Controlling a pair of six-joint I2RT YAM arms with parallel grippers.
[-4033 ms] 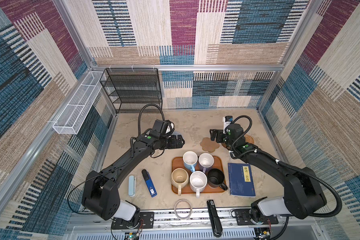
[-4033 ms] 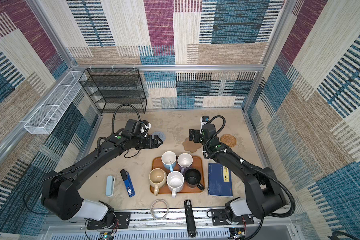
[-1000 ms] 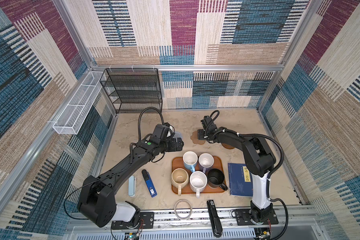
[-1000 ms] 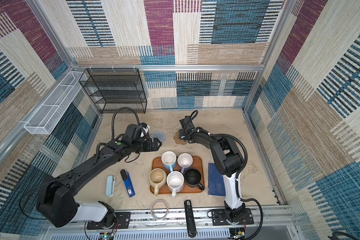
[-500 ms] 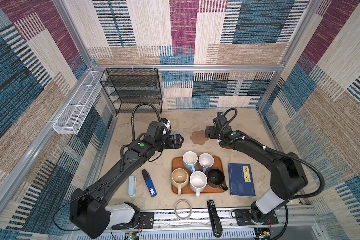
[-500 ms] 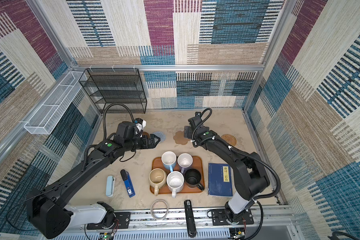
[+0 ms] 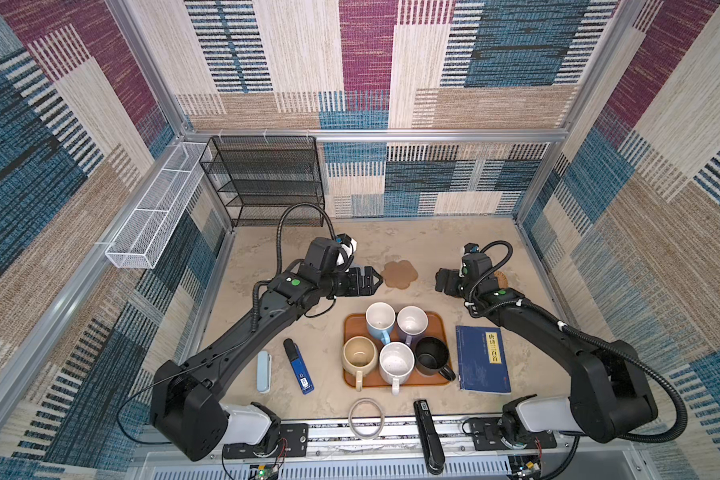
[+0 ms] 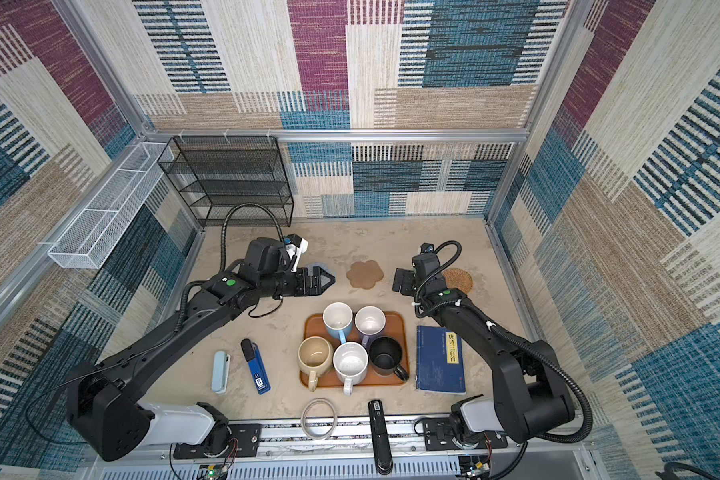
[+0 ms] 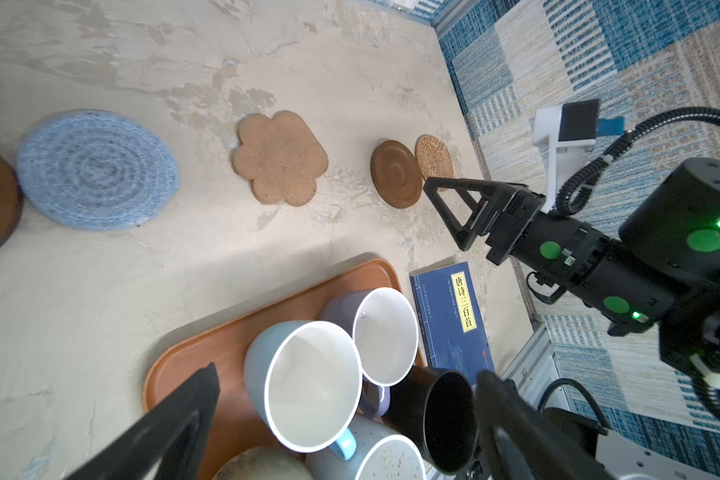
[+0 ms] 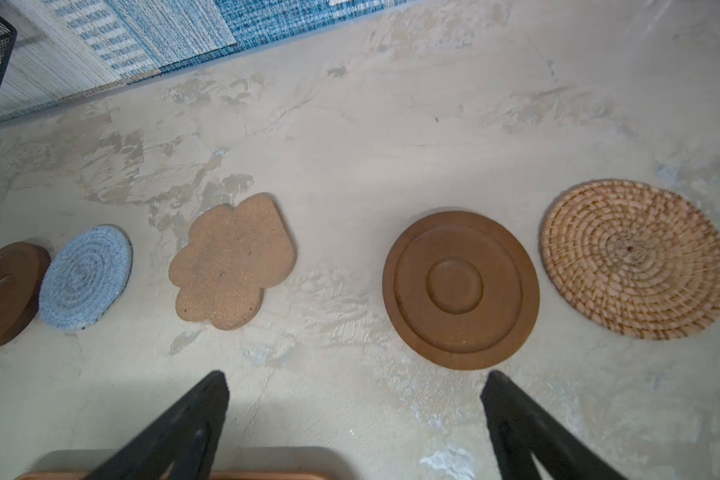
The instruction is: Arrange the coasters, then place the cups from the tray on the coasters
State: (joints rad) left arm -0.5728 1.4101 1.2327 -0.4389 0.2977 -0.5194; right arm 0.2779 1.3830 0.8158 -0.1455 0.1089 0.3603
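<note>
In a row parallel to the walled edge of the counter (image 10: pixel 391 124) lie a dark brown wooden disc (image 10: pixel 1 295) touching a blue-grey woven round (image 10: pixel 86 278), a tan flower-shaped mat (image 10: pixel 231 262) standing apart, and a second dark brown ringed wooden disc (image 10: pixel 460 289) just beside a round rattan mat (image 10: pixel 636 257). The right end effector (image 10: pixel 354 415) hangs spread wide, empty.

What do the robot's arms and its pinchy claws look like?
The left arm and right arm are chunky black tubes with pale grey bases, round green stickers and ribbed black cables. The left gripper and right gripper end in black, hollow triangle fingers.
</note>
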